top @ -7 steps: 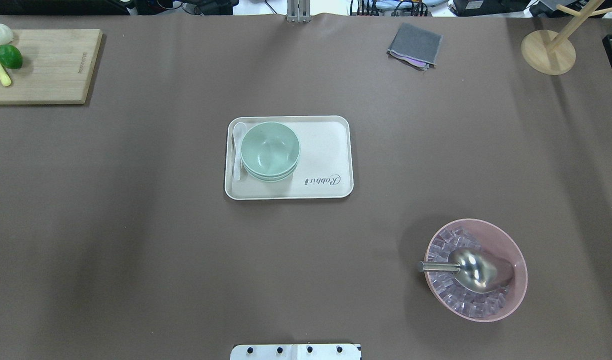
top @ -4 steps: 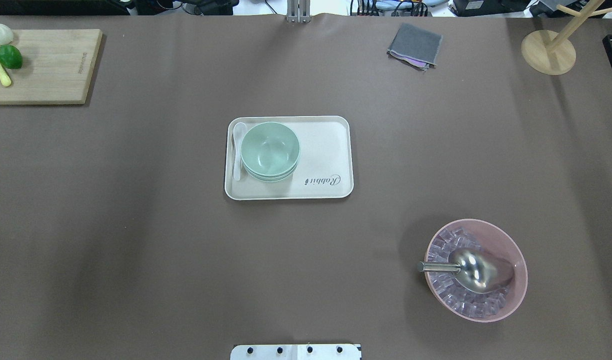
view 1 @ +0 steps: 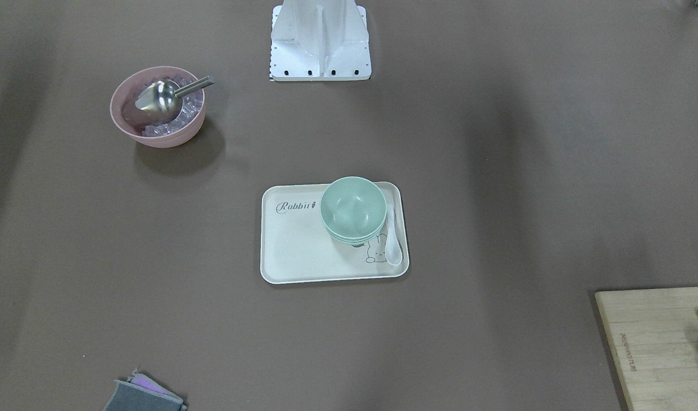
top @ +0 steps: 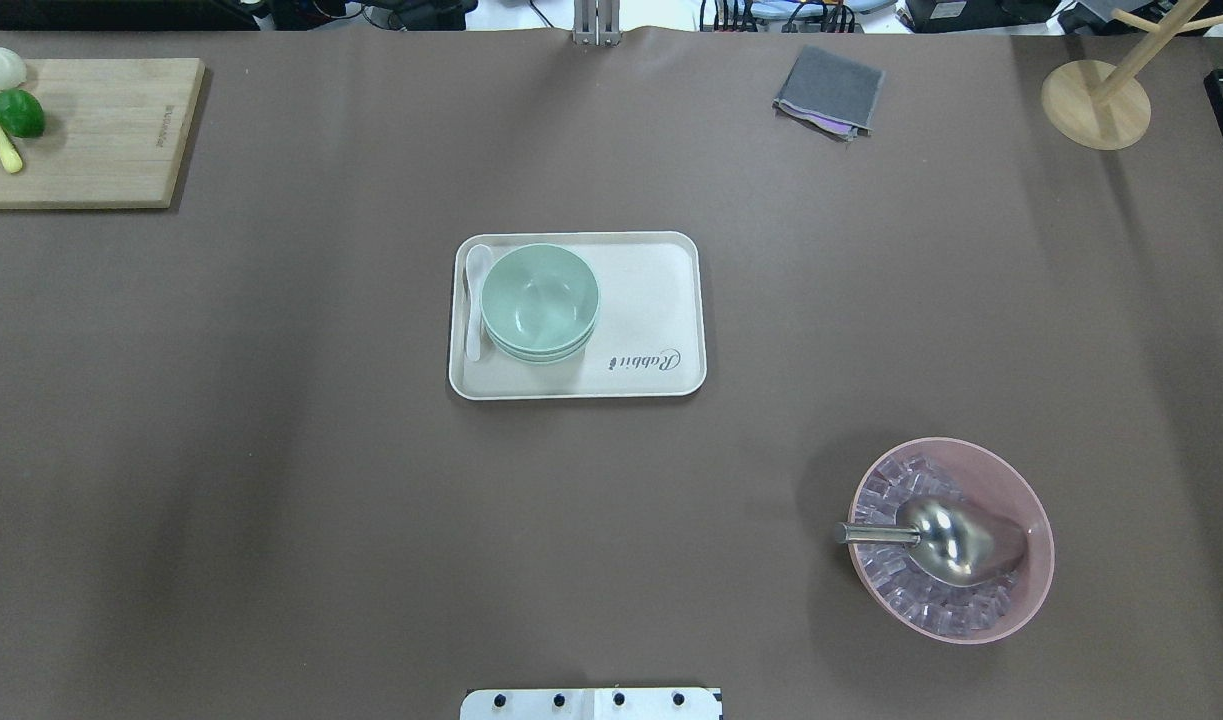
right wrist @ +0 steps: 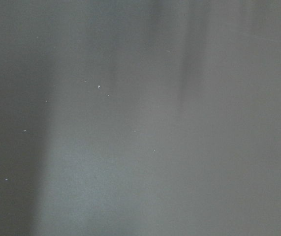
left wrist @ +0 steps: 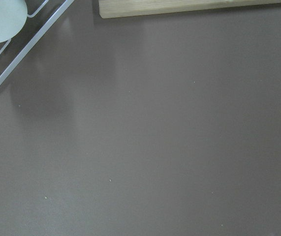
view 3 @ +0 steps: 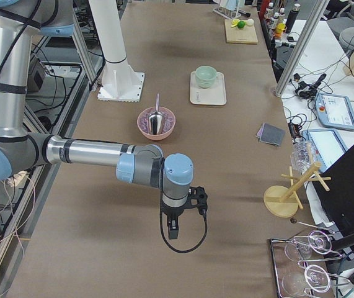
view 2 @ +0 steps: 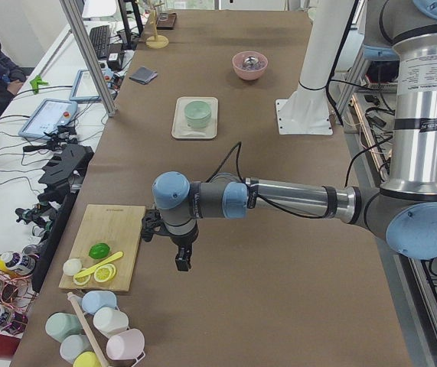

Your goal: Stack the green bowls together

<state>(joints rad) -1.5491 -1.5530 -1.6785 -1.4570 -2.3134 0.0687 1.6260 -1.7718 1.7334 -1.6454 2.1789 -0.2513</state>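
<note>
Bowls: green bowls point(top: 539, 300) nested in one stack, round, smooth matte, on the rounded cream tray point(top: 661, 385) mid-counter point(top: 271, 450) (well off every edge). Only side views show left gripper point(view 2: 181, 264) and right gripper point(view 3: 172, 234), near opposite counter ends; whether the jaws are spread or pressed, can't tell.

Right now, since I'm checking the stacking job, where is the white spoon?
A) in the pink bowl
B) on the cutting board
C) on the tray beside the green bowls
C: the white spoon lies on the tray, right beside the stacked green bowls.
</note>
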